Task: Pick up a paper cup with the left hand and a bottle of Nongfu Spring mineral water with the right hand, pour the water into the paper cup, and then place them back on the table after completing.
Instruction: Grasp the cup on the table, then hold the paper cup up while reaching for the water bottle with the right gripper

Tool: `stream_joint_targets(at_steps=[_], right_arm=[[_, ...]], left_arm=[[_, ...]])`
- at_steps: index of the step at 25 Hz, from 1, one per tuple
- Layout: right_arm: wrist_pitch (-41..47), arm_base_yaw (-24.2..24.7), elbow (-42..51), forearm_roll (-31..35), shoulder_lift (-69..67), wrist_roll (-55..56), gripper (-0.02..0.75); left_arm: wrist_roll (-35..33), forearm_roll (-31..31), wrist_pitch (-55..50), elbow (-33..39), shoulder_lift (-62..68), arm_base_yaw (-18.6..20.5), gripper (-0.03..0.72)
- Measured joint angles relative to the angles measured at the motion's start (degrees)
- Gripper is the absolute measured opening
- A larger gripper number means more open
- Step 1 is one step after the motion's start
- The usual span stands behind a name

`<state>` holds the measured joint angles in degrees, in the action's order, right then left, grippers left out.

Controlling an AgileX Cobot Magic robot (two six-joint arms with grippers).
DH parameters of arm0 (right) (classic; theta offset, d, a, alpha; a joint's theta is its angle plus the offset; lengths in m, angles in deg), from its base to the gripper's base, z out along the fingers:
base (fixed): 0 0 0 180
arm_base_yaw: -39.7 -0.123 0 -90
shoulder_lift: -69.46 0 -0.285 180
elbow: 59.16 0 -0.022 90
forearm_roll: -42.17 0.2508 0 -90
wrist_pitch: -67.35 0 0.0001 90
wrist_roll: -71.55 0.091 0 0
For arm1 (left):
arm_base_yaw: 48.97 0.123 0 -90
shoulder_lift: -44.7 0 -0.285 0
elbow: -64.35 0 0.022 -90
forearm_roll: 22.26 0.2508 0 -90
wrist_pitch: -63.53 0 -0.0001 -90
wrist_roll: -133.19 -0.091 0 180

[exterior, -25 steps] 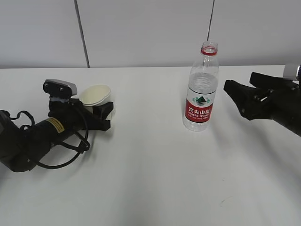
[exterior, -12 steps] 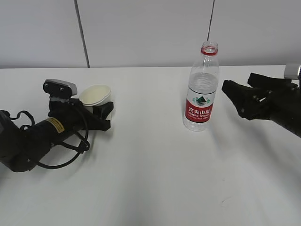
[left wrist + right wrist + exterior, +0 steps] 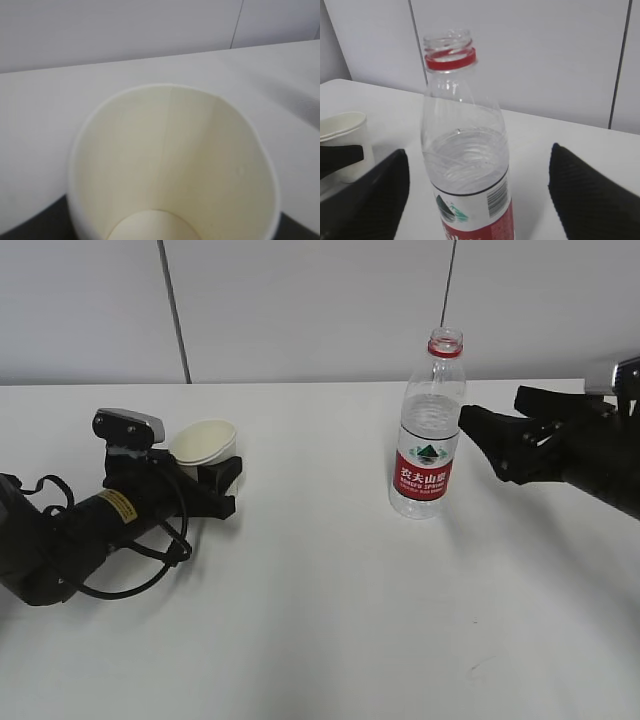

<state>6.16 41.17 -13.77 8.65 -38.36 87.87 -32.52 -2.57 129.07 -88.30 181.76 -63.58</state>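
The paper cup (image 3: 203, 441) leans toward the left arm on the white table (image 3: 320, 620) at the left. The left hand's gripper (image 3: 234, 484) lies low on the table with a finger on each side of the cup and looks closed against it. In the left wrist view the empty cup (image 3: 170, 165) fills the frame, with dark fingers (image 3: 22, 232) at the lower corners. The uncapped Nongfu Spring bottle (image 3: 428, 440) stands right of centre, water (image 3: 465, 155) up to its shoulder. The right hand's gripper (image 3: 492, 412) is open just right of the bottle (image 3: 465, 190) and not touching it.
A loop of black cable (image 3: 150, 560) lies on the table beside the left arm. A white panelled wall (image 3: 300, 310) runs along the table's far edge.
The right gripper has moved left, closer to the bottle, still open. The left gripper, the cup and the bottle have not moved.
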Motion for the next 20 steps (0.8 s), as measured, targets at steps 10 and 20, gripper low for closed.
stream_joint_targets(at_steps=[10, 20], right_arm=[[-1.55, 0.0, -5.21, -1.69, -9.44, 2.77, 0.648], [-3.6, -4.26, -10.62, -1.42, -15.69, 3.67, 0.649]], left_arm=[[0.0, 0.16, 0.0, 0.0, 0.0, 0.0, 0.401], [0.0, 0.16, 0.0, 0.0, 0.0, 0.0, 0.401]])
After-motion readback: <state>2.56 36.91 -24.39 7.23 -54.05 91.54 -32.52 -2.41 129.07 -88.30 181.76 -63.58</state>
